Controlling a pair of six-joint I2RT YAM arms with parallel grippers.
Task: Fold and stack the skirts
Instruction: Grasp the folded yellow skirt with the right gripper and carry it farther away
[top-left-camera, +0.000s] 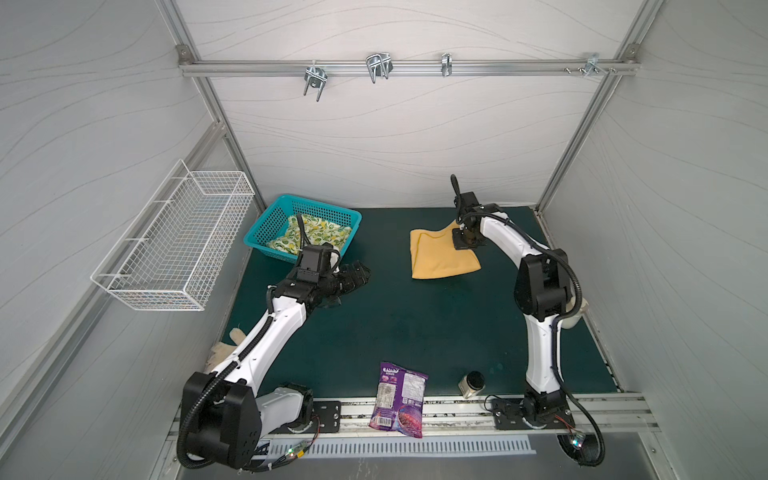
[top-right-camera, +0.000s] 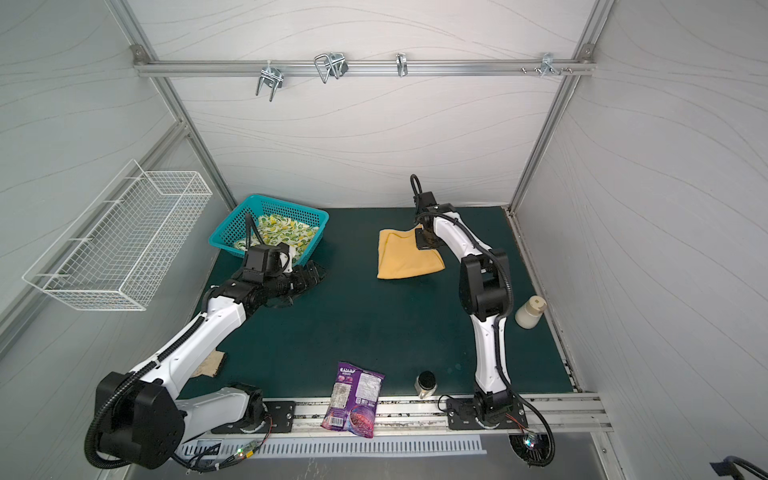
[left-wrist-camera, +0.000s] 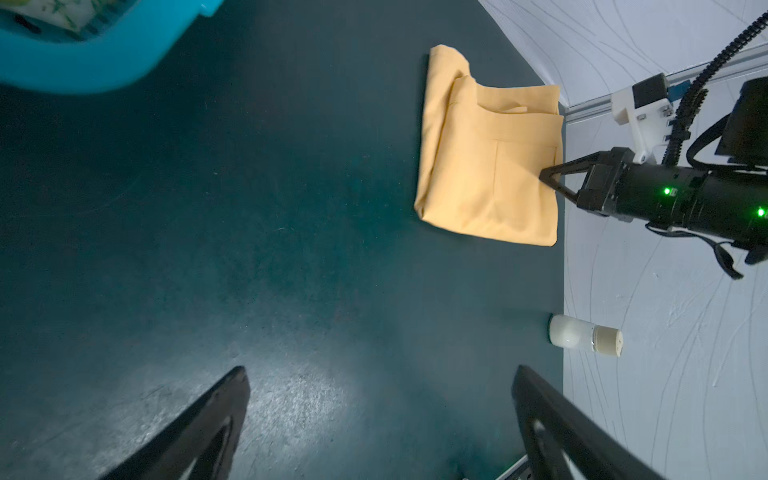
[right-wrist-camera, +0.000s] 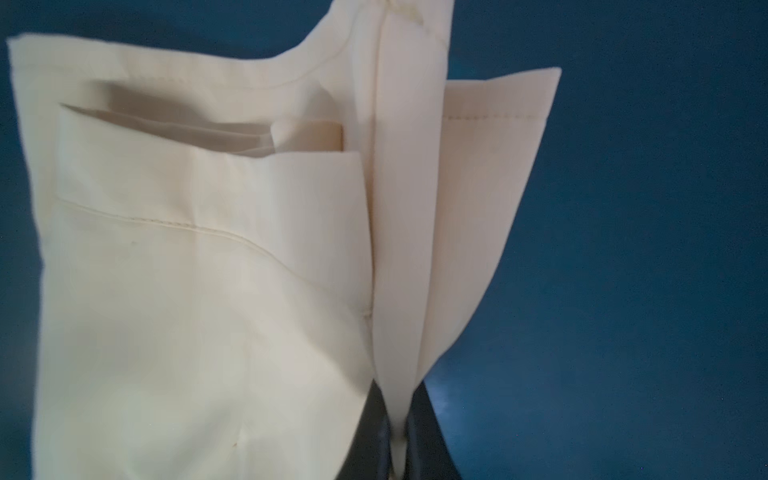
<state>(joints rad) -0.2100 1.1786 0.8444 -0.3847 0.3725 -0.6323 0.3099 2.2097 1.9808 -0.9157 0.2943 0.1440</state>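
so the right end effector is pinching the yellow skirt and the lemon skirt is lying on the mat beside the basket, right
Not quite. The lemon skirt lies inside the blue basket, not beside it; both top views show this. The right end effector is indeed shut on the edge of the yellow skirt, as the left wrist view shows.

Folded mustard skirt (top-left-camera: 440, 259) lies on mat (top-left-camera: 395, 328), lemon skirt (top-left-camera: 322, 233) in basket (top-left-camera: 266, 230).

My top views look steeply down on the whole mat (top-left-camera: 395, 324); both wrist cameras, nearer, share the yellow skirt (left-wrist-camera: 478, 166).
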